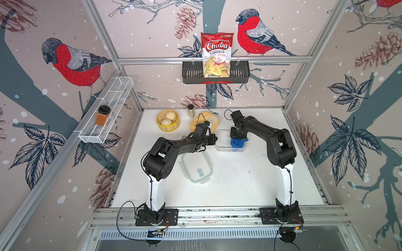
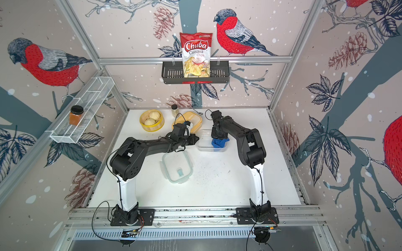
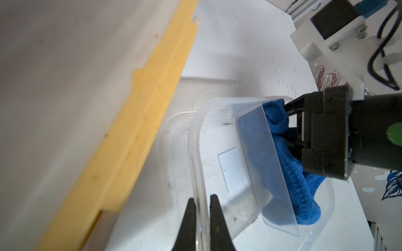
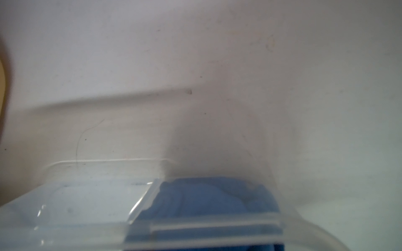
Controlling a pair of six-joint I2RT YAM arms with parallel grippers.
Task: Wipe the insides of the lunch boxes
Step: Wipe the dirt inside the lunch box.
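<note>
The right tool [image 3: 290, 130] is pinching the bunched blue cloth [image 3: 280, 169] and pressing it into the clear lunch box [image 3: 194, 141]. The box is sitting on the bench [image 1: 239, 184] near the yellow lunch box [image 1: 204, 122], with its green-rimmed lid [image 1: 196, 168] lying apart. The left tool [image 3: 202, 197] is nipping the clear box's wall, jaws pressed almost together. To wipe well, the left should be bracing that wall firmly so the box is not sliding, while the right is dragging the cloth over floor and corners on both sides of the inner divider [image 3: 261, 163], where dark specks [image 3: 235, 220] are showing
</note>
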